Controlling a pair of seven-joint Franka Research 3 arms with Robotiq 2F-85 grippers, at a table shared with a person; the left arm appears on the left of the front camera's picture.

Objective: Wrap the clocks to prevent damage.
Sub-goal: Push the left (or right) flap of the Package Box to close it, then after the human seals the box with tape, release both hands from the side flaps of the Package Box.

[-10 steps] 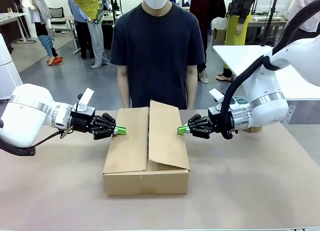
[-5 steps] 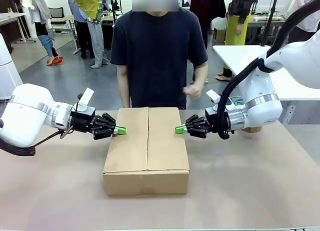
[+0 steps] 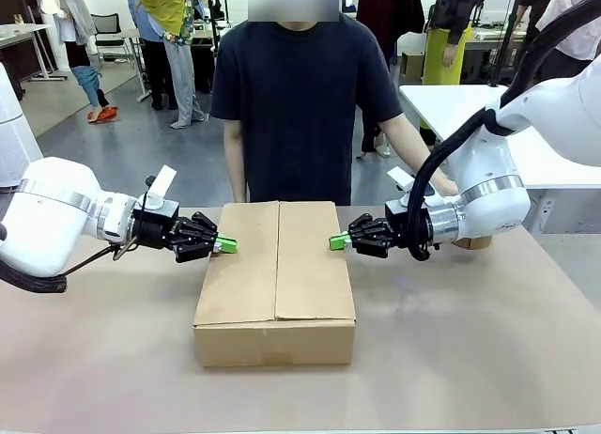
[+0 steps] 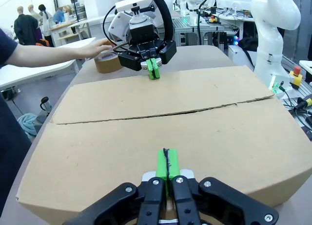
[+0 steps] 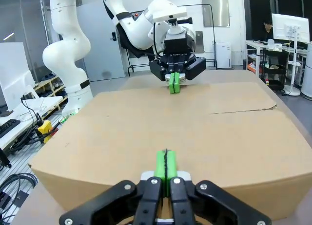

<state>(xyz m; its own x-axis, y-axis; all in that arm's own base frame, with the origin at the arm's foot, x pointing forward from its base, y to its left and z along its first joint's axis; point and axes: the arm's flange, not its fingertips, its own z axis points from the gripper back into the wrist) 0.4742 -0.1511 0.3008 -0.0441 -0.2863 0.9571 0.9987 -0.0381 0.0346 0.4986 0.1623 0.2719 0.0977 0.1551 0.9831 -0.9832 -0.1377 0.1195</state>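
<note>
Right, both flaps lie flat on box (image 3: 277,274) mid-table, clocks presumably inside. Left gripper (image 3: 226,245) and right gripper (image 3: 337,242) clenched empty, tips at the flaps' outer edges; press evenly while person's hand (image 4: 100,46) reaches tape (image 4: 107,64).

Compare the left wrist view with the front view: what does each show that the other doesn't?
Left wrist view alone: the person's hand on the tape roll, just behind the right gripper, and the box top seen at a slant from above from the left gripper.
Front view alone: the box's front wall, the person standing at the far side of the table, and both arms reaching in from the sides.
Both: the box with its flaps lying flat, the seam between them, and a shut gripper at each side edge.
</note>
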